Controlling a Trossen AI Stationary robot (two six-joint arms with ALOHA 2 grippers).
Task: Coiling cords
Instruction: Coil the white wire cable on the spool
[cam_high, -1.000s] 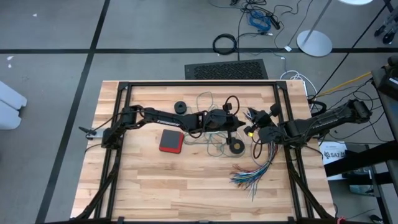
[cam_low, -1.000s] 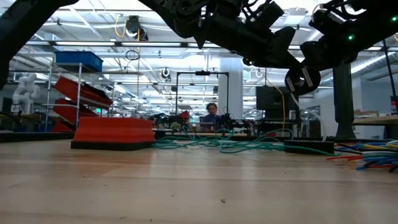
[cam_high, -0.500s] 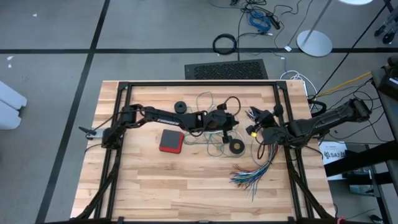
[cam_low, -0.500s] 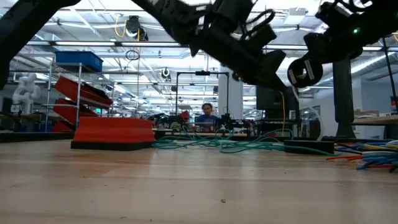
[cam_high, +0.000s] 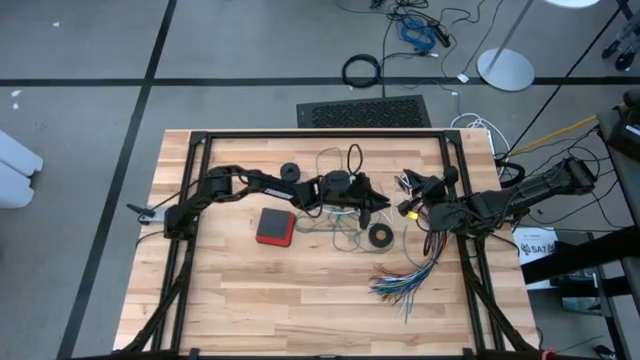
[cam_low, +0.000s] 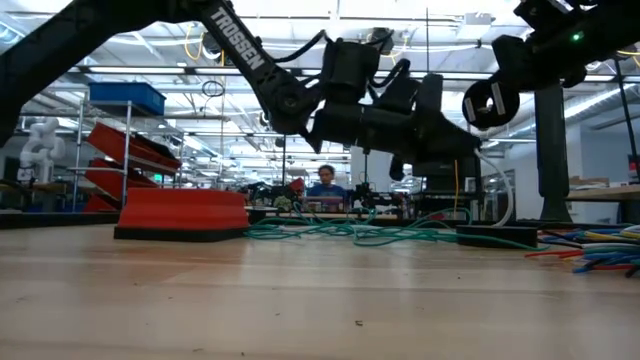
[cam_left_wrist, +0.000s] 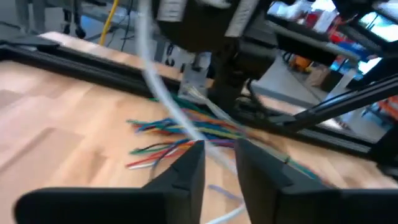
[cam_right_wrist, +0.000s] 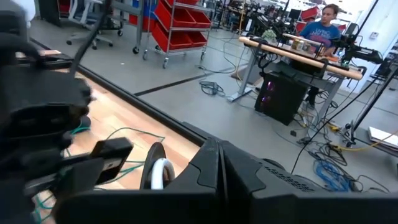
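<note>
Teal-green cord (cam_high: 345, 228) on table, seemingly beneath raised left tool (cam_high: 383, 203), fingers slightly parted

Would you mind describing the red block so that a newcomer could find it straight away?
Start at the wooden table seen from above and look just left of its centre, below the left arm's forearm. The red block lies flat there, square with a dark grey top and a red rim, apart from the teal cord loops to its right. It is the only red, solid slab; the black ring and the other black round piece are round.
</note>
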